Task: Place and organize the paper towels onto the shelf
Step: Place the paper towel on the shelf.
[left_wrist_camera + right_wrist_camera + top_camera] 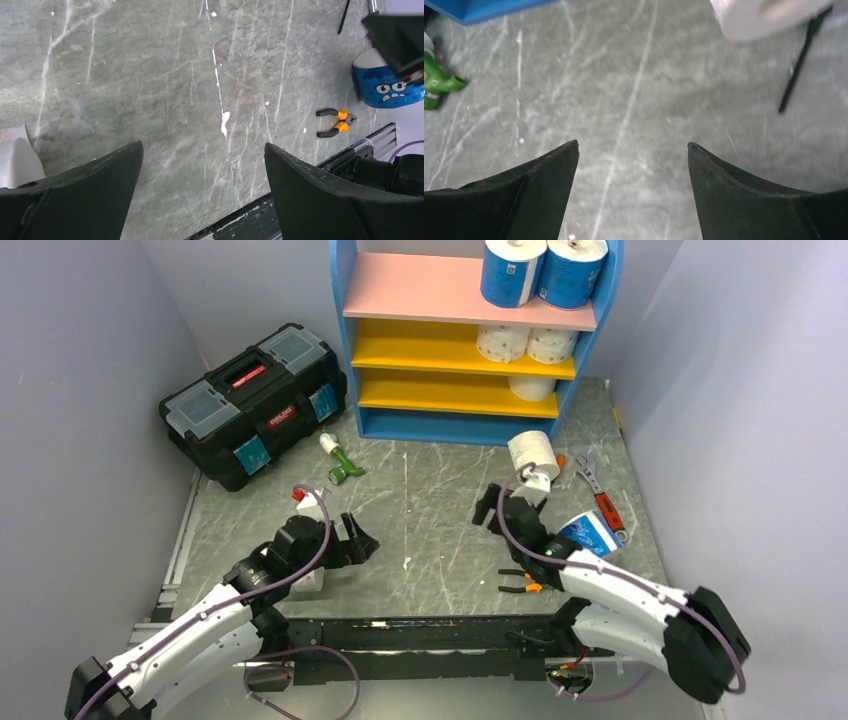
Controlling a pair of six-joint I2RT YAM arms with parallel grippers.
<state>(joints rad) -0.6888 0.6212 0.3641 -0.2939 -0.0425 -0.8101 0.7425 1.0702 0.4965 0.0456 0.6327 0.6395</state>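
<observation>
We see a grey stone-look table (430, 510) with many things lying about. On the left stands a big black plastic toolbox (255, 400) with a red label on its lid. We cannot read the words. Near it lies a small green and white plastic bottle (340, 462), between the left arm and the shelf. On the right lie a metal wrench with a red handle (602, 498) and little black pliers with orange grips (520, 585).

The tall blue shelf with a pink top board and two yellow boards (345, 300) stands at the far side. Two blue-wrapped paper rolls (510, 270) stand at the right end of the pink board. Two white paper rolls with faint dots (502, 340) sit on the upper yellow board. One plain white paper roll (532, 387) sits on the lower one.

Another white paper roll (532, 452) sits on the table just in front of the shelf, between the shelf and the right gripper (633, 145). One more blue-wrapped roll (385, 85) lies by the right arm. It shows a funny monster face with big eyes. The print on the wrappers is too small to read.

The right gripper's jaws are spread wide with only table between them. The left gripper (204, 145) is spread wide too and holds nothing.
</observation>
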